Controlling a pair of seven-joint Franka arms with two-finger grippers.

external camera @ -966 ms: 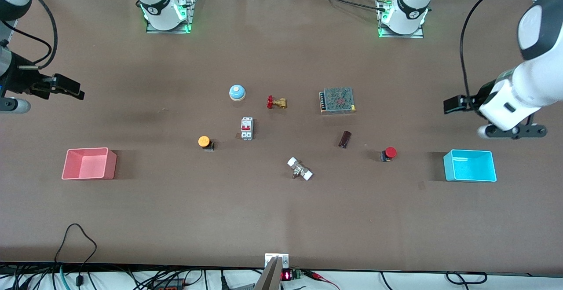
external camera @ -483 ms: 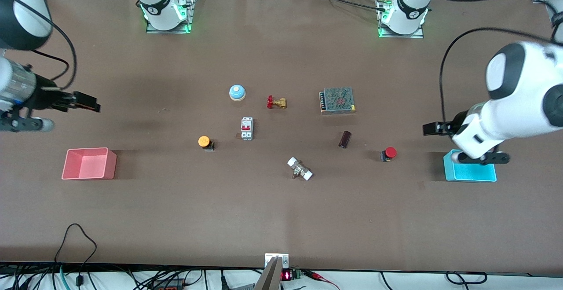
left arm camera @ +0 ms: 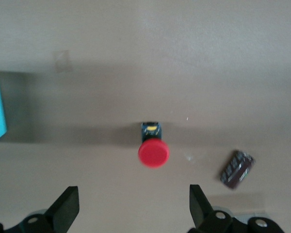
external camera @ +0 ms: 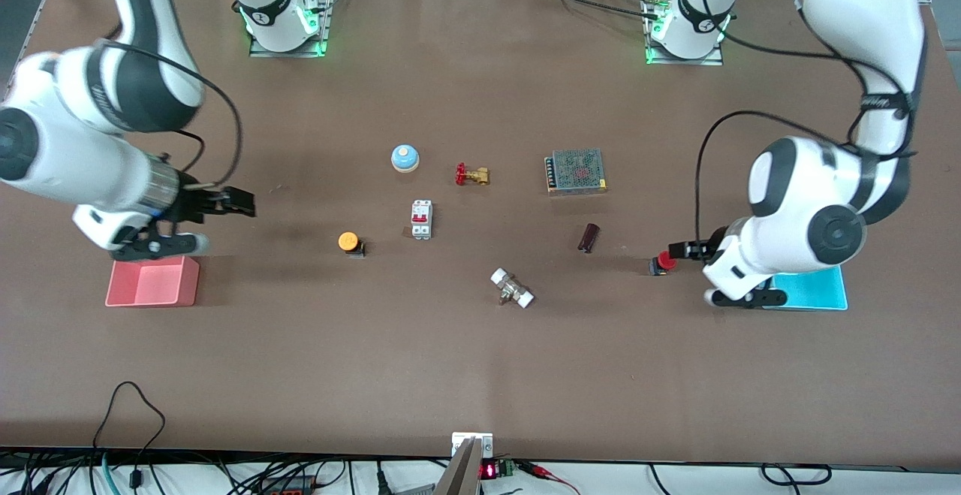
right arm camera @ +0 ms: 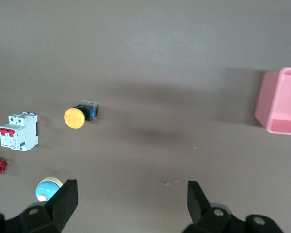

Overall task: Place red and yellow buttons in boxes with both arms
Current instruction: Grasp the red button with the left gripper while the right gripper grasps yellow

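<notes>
Nothing here carries writing I can make out. The small red display (external camera: pixel 489 471) at the table's (external camera: pixel 480 375) near edge glows, but its digits are unreadable.

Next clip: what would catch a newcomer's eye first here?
Two big white arms reach in from the table's ends. The left gripper, open, is right over the red button beside the cyan box. The right gripper, open, hangs between the pink box and the yellow button.
</notes>
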